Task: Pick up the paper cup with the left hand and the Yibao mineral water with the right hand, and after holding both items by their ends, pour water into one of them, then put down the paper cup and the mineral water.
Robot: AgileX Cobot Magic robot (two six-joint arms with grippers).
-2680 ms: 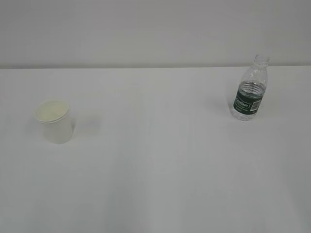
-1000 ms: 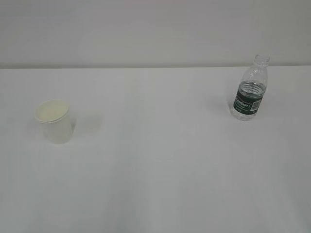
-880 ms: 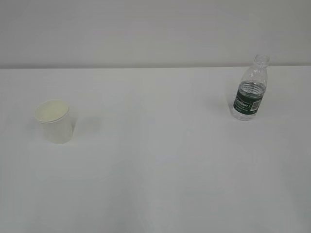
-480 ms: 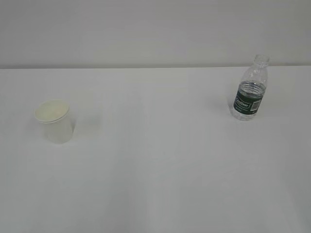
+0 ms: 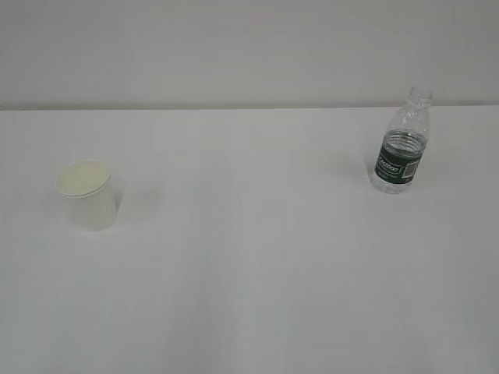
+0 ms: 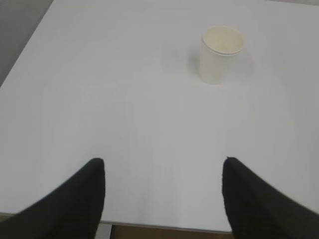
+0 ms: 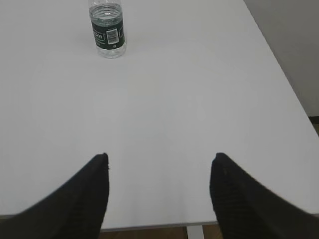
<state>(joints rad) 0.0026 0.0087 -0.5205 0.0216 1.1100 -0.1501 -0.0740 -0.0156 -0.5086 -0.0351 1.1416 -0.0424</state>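
Observation:
The white paper cup (image 5: 87, 195) stands upright on the left of the white table; it also shows in the left wrist view (image 6: 221, 54), far ahead and to the right of my left gripper (image 6: 163, 160). The left gripper is open and empty over the table's near edge. The Yibao mineral water bottle (image 5: 403, 144), clear with a dark green label and no cap, stands upright at the back right; it also shows in the right wrist view (image 7: 107, 31), far ahead and left of my right gripper (image 7: 160, 155), which is open and empty. Neither gripper shows in the exterior view.
The white table (image 5: 249, 257) runs back to a pale wall. Its left edge (image 6: 25, 55) shows in the left wrist view and its right edge (image 7: 279, 69) in the right wrist view. The near edge lies under both grippers.

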